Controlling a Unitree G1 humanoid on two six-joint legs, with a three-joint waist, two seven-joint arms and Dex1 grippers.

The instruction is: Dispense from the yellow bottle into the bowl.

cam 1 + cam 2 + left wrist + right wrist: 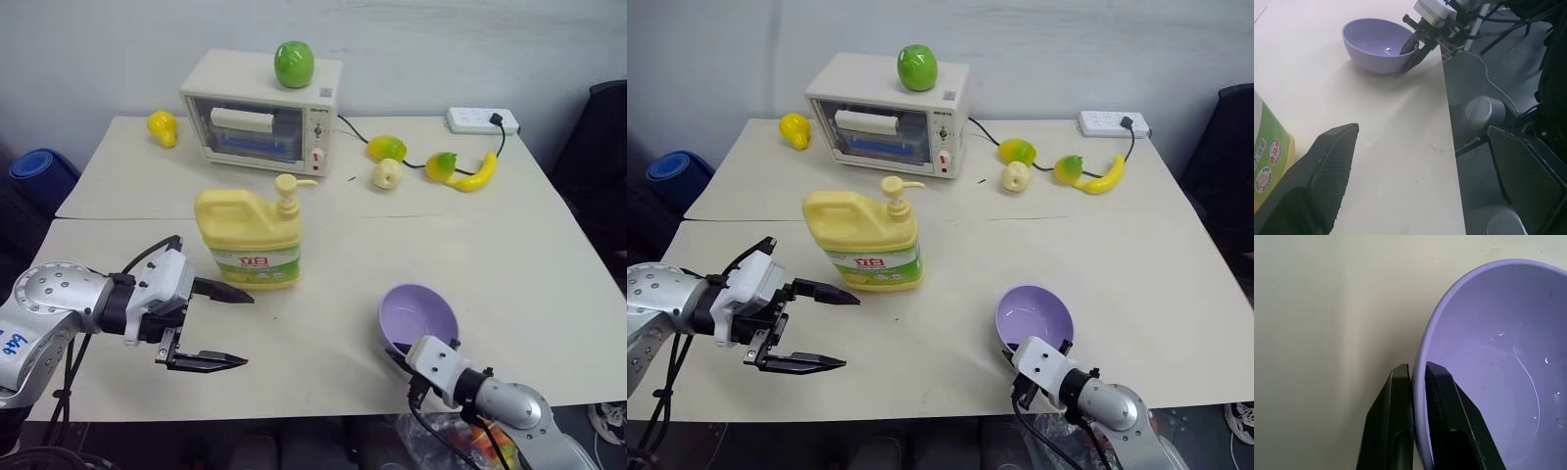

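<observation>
Yellow bottle [252,240] stands upright mid-worktop [490,245], well back from the front edge. Purple bowl [419,317] sits near the front edge, its rim pinched by the right claw [1418,374]. Left claw [235,328] gapes wide, empty, just beside the bottle.

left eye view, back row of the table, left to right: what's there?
Yellow pear-shaped fruit → toaster oven with a green apple on top → yellow-green fruit → pale fruit → small green-yellow fruit → banana → power strip.
</observation>
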